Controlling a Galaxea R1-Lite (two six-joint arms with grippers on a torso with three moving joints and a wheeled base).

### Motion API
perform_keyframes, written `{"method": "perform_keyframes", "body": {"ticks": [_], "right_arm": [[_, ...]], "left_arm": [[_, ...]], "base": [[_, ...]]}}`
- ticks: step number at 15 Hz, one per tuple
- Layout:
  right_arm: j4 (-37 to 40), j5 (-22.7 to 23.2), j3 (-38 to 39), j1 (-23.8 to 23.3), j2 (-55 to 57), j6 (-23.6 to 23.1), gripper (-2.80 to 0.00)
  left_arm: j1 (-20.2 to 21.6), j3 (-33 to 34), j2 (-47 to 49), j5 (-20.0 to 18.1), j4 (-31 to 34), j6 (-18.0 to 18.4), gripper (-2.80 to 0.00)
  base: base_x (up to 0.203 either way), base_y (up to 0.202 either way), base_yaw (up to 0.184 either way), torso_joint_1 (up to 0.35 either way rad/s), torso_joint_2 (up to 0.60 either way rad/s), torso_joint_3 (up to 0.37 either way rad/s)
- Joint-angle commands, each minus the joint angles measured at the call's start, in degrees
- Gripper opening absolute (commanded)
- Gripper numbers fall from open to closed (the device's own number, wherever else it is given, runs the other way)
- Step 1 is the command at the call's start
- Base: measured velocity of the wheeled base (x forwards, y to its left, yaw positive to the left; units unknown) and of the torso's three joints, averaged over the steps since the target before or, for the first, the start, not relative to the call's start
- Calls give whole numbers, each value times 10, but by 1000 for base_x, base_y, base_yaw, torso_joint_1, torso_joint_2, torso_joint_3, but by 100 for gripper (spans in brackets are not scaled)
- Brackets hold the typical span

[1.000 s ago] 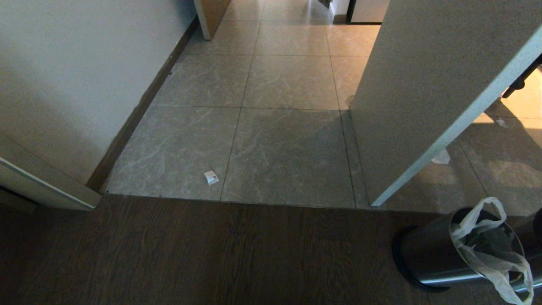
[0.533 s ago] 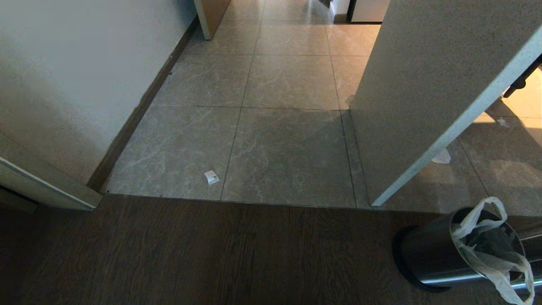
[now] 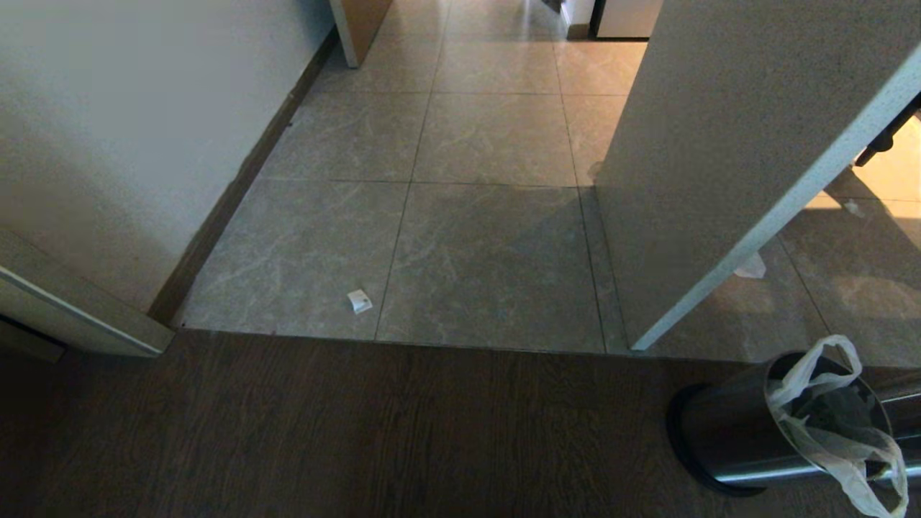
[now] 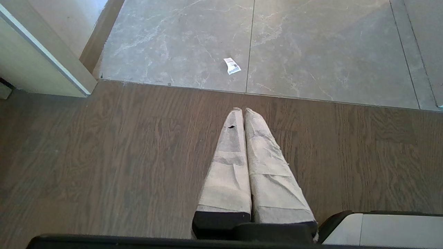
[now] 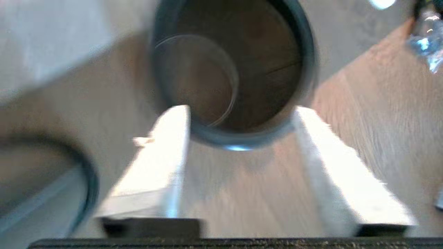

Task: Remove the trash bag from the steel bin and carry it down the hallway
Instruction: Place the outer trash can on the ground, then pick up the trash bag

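Steel, shiny and round, the steel bin (image 3: 741, 439) stands on the dark wood floor (image 3: 324, 432) at my right, one trash bag (image 3: 838, 432) draped over its rim. My right gripper (image 5: 242, 117) hangs above another bin's open mouth, its two taped fingers (image 5: 162, 155) spread apart and grasping nothing. My left gripper (image 4: 241, 110) rests pressed together over the wood, empty. One paper scrap (image 3: 358, 301) lies on the grey tiles (image 3: 489, 259) beyond, and one more (image 3: 750, 267) past the white door (image 3: 719, 158).
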Motion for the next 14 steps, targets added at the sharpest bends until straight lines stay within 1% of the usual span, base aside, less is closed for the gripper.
{"method": "perform_keyframes", "body": {"ticks": [1,2,5,7,8,10,12,13,14], "right_arm": [[6,1,66,14,-75,-49,-280],[10,2,82,23,-90,-57,-280],[13,2,167,49,-138,-65,-280],[16,-1,202,70,-158,-68,-280],[22,-10,214,78,-162,-68,-280],[42,-53,226,95,-164,-74,-280],[60,-109,248,109,-162,-133,-280],[64,-128,265,120,-160,-159,-280],[64,-131,273,130,-158,-175,-280]], "left_arm": [[0,0,0,0,0,0,-280],[0,0,0,0,0,0,-280],[0,0,0,0,0,0,-280],[0,0,0,0,0,0,-280],[0,0,0,0,0,0,-280],[0,0,0,0,0,0,-280],[0,0,0,0,0,0,-280],[0,0,0,0,0,0,-280],[0,0,0,0,0,0,-280]], "base": [[0,0,0,0,0,0],[0,0,0,0,0,0],[0,0,0,0,0,0],[0,0,0,0,0,0],[0,0,0,0,0,0],[0,0,0,0,0,0],[0,0,0,0,0,0],[0,0,0,0,0,0],[0,0,0,0,0,0]]}}
